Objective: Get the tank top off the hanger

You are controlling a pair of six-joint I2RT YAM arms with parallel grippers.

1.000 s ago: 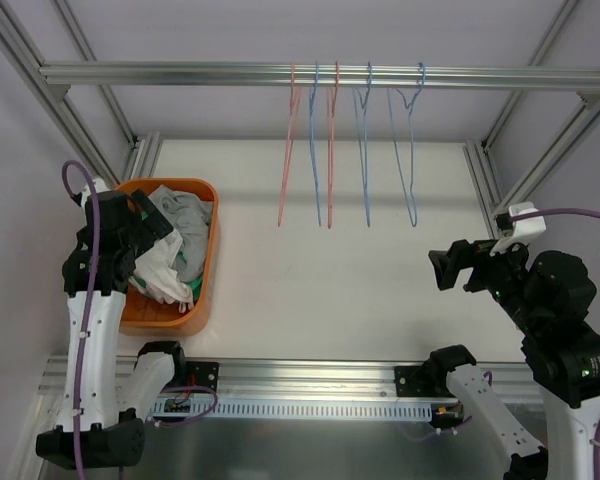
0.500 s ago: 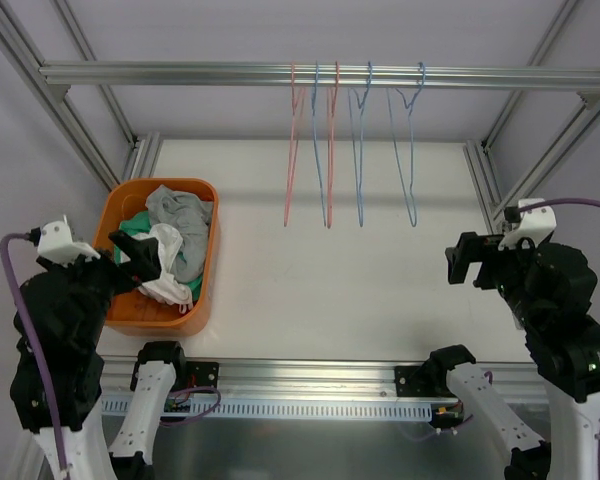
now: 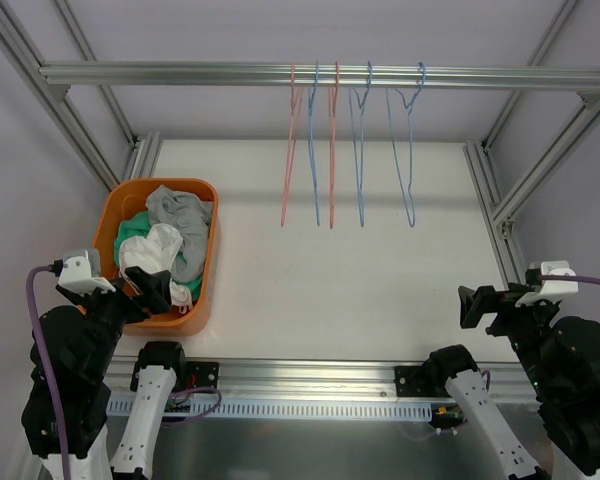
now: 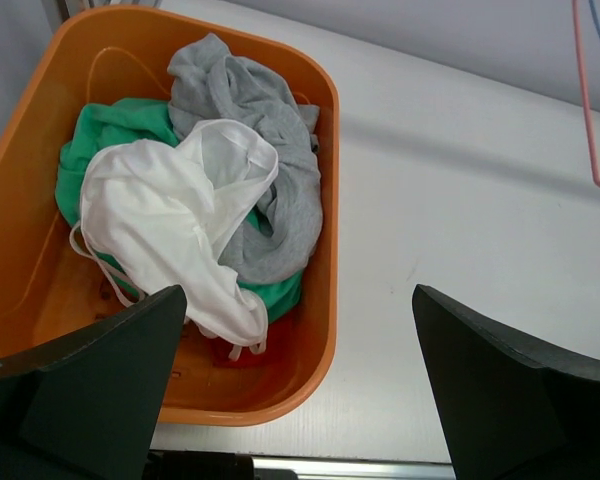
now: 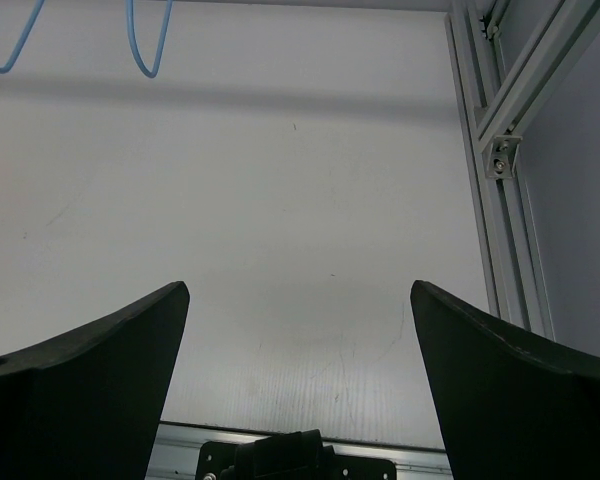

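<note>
1. The white tank top [image 4: 160, 215] lies inside the orange basket [image 4: 328, 270].
2. The left gripper [image 4: 298, 292], open and empty, hangs above the basket's near side.
3. The right gripper [image 5: 299, 286], open, is far from the basket.

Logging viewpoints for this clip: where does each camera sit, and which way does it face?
Top external: above and behind the bases, looking down on table, hangers, orange bin; both arms show.
Left wrist: on the left arm, looking down into the bin; own open jaws at bottom corners.
Right wrist: on the right arm, facing table; open jaws likewise.
Shared: top and left wrist both show the bin.
</note>
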